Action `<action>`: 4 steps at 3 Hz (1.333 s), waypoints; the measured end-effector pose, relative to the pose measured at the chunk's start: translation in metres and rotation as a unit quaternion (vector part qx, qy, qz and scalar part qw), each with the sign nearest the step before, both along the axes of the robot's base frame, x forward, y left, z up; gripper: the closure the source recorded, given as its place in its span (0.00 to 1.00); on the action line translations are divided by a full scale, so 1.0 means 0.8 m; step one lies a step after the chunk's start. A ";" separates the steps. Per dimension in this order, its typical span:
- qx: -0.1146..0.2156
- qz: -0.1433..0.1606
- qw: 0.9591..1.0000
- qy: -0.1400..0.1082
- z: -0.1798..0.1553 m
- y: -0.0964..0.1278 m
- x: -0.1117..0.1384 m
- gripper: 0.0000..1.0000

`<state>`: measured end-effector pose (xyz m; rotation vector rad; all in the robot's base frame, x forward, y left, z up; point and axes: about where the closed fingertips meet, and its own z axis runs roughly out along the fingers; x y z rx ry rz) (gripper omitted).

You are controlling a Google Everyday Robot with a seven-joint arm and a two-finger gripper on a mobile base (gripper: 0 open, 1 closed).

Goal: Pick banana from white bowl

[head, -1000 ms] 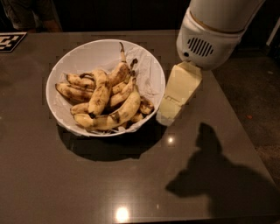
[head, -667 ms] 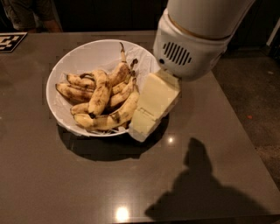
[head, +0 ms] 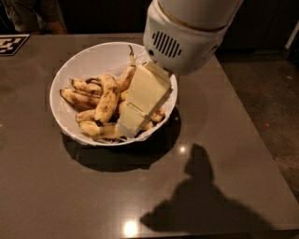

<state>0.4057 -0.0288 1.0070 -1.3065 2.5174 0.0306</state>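
The white bowl sits on the dark table and holds several spotted yellow bananas, piled in its middle and left half. My gripper reaches down from the big white arm housing at the top right. Its cream-coloured finger lies over the right side of the banana pile, its tip near the bowl's front rim. It covers some of the bananas.
The grey-brown table has its right edge at the far right, with floor beyond. A black-and-white marker tag lies at the back left. A person stands behind the table at the top left. The arm's shadow falls on the front right.
The arm has moved left and forward, from beside the bowl's right rim to over the bananas inside it. The bowl and bananas have not shifted.
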 end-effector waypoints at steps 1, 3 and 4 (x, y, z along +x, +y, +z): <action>-0.001 -0.012 1.000 0.009 -0.003 0.037 0.024 0.00; 0.012 -0.015 1.000 0.016 -0.004 0.092 0.040 0.00; 0.025 -0.022 0.999 0.014 -0.004 0.113 0.032 0.00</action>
